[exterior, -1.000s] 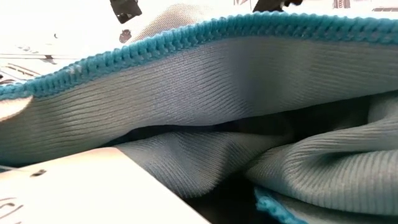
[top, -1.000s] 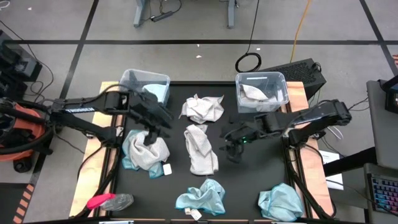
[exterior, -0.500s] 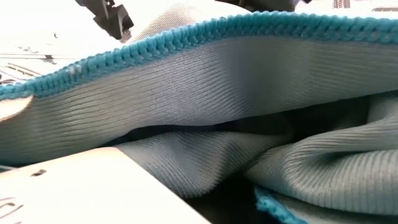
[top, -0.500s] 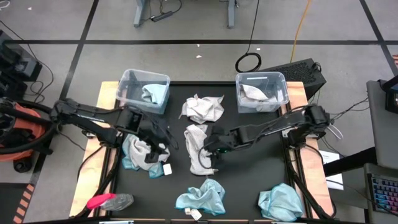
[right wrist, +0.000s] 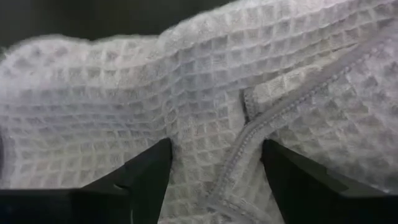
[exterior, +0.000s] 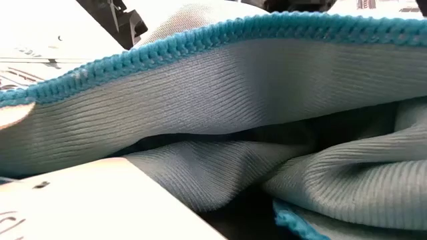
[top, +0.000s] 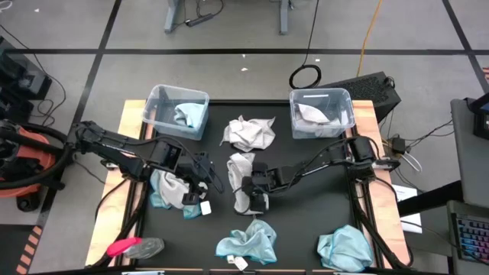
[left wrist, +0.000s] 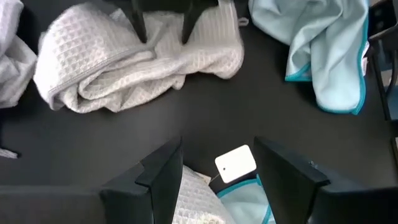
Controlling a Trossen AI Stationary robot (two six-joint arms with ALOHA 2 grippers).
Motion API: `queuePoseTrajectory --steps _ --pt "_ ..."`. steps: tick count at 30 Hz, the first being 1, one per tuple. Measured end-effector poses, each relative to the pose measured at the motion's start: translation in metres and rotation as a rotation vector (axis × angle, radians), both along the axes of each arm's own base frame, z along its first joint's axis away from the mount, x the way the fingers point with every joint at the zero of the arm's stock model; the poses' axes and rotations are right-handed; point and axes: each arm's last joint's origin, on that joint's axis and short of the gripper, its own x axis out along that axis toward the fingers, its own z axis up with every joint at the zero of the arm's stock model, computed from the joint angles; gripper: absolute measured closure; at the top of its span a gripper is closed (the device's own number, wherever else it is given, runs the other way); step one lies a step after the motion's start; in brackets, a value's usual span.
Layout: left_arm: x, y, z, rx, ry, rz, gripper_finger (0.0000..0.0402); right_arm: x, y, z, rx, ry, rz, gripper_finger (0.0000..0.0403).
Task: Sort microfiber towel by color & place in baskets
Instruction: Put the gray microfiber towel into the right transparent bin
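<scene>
Right gripper [top: 258, 200] is down with fingers spread over the grey-white waffle towel [top: 243, 181] at mid-table, left gripper [top: 200, 183] likewise open above the teal-and-white towel heap [top: 170, 189], so next comes the pinch, I'd say.

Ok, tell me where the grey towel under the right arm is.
In the high view, the grey towel lies mid-table, just below the crumpled white towel and above the teal towel at the front edge, with the open right end effector over it.
</scene>
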Motion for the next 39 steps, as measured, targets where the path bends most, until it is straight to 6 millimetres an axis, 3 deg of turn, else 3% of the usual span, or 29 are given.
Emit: queuePoseTrajectory --steps 4,7,15,22,25,31,39 --pt "0.002 0.0 0.0 -0.002 -0.007 0.001 0.0198 0.001 0.001 -0.013 0.022 0.034 -0.03 0.0165" --pt "0.002 0.0 0.0 -0.005 -0.008 0.007 0.0198 0.001 0.001 -0.016 0.029 0.041 -0.045 0.0199" --pt "0.002 0.0 0.0 -0.001 -0.01 0.0 0.0198 0.0 -0.002 -0.015 0.055 0.059 -0.038 0.0384" --pt "0.002 0.0 0.0 0.016 -0.013 0.009 0.0198 -0.007 -0.003 0.003 0.103 0.063 -0.051 0.0396" --pt "0.002 0.0 0.0 0.017 -0.015 0.01 0.0198 -0.016 -0.005 0.023 0.068 0.057 -0.057 0.0397" --pt "0.004 0.0 0.001 0.016 -0.041 0.013 0.0198 -0.045 -0.016 0.095 -0.052 -0.049 -0.115 0.0399" --pt "0.006 0.001 0.003 0.04 -0.074 0.032 0.0198 -0.117 -0.036 0.185 -0.211 -0.247 -0.338 0.0399"
